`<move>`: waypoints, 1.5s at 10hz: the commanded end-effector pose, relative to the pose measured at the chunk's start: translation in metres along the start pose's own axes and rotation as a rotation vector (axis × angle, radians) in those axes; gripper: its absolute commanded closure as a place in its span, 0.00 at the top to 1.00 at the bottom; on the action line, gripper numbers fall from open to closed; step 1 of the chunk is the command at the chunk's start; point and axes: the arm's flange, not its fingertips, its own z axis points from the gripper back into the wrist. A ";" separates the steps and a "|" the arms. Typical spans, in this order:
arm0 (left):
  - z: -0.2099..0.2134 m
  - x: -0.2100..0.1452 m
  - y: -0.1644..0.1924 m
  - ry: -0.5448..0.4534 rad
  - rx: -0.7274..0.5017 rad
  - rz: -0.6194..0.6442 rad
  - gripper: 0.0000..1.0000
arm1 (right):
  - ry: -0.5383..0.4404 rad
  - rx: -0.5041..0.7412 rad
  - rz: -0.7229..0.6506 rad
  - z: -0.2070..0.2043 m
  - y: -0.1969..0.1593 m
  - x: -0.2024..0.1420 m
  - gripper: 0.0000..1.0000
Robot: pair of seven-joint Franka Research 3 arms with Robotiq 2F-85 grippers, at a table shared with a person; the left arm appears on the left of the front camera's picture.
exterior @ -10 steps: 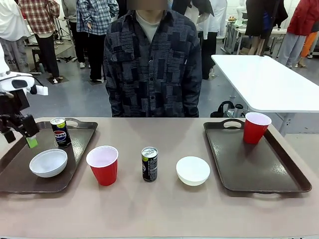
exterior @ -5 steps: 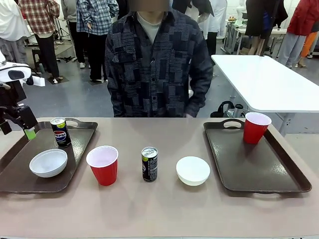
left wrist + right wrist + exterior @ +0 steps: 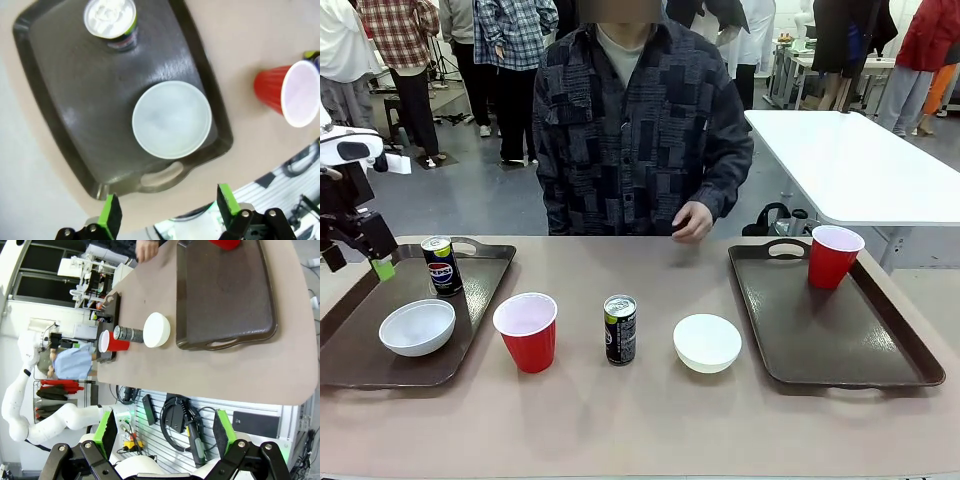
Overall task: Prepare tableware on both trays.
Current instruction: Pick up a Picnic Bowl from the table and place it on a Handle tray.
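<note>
My left fingers (image 3: 383,268) hang released over the left tray (image 3: 485,300), near its can (image 3: 442,265) and bowl (image 3: 417,327); my right fingers (image 3: 106,432) gape empty too. The red cup (image 3: 527,330), second can (image 3: 620,329) and second bowl (image 3: 707,342) wait on the surface (image 3: 640,420). If I swing carelessly at that cup, I could topple the slim can beside it.
</note>
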 end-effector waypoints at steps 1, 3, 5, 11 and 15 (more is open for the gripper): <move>0.019 0.015 0.019 -0.064 -0.227 0.091 1.00 | -0.039 -0.114 0.038 0.000 0.025 0.011 1.00; 0.041 0.007 0.058 -0.107 -0.496 0.150 1.00 | 0.038 -0.289 0.123 -0.023 0.079 0.028 1.00; 0.071 -0.022 0.102 -0.136 -0.715 0.160 1.00 | 0.134 -0.397 0.209 -0.056 0.135 0.031 1.00; 0.104 -0.113 0.211 -0.472 -0.808 0.314 1.00 | 0.270 -0.572 0.326 -0.192 0.220 0.015 1.00; 0.075 -0.132 0.273 -0.430 -0.956 0.333 1.00 | 0.298 -0.603 0.361 -0.256 0.231 -0.001 1.00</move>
